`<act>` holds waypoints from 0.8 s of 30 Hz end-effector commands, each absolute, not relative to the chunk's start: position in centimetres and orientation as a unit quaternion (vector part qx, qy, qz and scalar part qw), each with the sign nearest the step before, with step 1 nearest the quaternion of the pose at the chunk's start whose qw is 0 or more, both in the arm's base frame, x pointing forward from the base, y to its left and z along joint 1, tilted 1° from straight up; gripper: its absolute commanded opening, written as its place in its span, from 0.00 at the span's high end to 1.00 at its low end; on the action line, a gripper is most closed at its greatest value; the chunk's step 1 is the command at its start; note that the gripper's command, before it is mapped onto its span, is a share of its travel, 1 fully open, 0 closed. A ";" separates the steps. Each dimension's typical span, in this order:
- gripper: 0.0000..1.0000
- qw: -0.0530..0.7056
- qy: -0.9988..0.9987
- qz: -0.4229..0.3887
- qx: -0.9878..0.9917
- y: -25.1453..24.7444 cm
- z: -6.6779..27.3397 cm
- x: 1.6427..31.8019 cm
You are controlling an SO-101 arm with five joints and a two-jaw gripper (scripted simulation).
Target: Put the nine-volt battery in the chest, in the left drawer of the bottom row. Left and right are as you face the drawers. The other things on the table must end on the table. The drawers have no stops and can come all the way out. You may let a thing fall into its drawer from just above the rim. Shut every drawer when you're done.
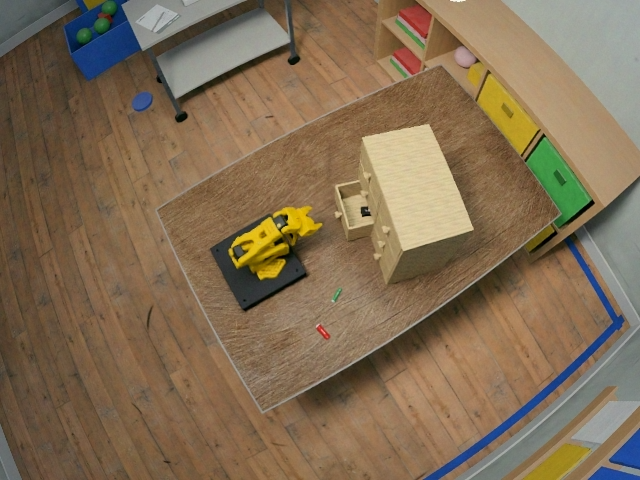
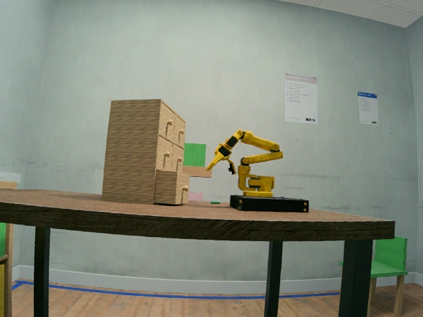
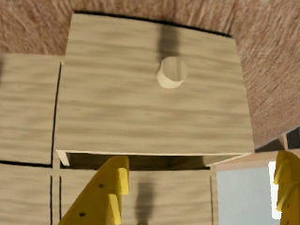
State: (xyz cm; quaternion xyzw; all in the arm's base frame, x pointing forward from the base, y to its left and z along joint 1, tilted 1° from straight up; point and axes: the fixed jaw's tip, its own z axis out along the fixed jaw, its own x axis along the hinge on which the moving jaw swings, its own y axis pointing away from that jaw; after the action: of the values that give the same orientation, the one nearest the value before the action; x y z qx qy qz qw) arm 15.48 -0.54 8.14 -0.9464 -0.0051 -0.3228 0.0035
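Your claw is open, yellow fingers apart, nothing between. Black, blocky battery lies inside the pulled-out bottom-left drawer, near the chest. Pale, streaky wood grain, round knob. Brown, scratchy-grained desk carries small green and red sticks, both off to your right, outside the drawer's path.

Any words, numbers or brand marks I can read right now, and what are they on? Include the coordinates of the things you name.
None reads clearly.
Large wall poster (image 2: 301,98): heading and lines too blurred.
Small blue-headed poster (image 2: 367,109): too small.
Black battery (image 1: 365,211) in the open drawer (image 1: 360,231) (image 2: 167,187) (image 3: 141,112): pale marking, too small.
Red cylinder (image 1: 322,331): pale marking, too small.
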 end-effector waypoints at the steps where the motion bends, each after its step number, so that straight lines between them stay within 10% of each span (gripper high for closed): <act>1: 0.71 0.000 -0.025 -0.370 -0.929 -0.4 7.6 15.8; 24: 0.79 -0.002 -0.031 -0.386 -0.922 -0.3 7.4 16.1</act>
State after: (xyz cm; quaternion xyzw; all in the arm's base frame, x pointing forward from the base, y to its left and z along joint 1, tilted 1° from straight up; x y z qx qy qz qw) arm 16.07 -0.46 7.75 -0.9210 -0.0227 -0.3890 -0.0015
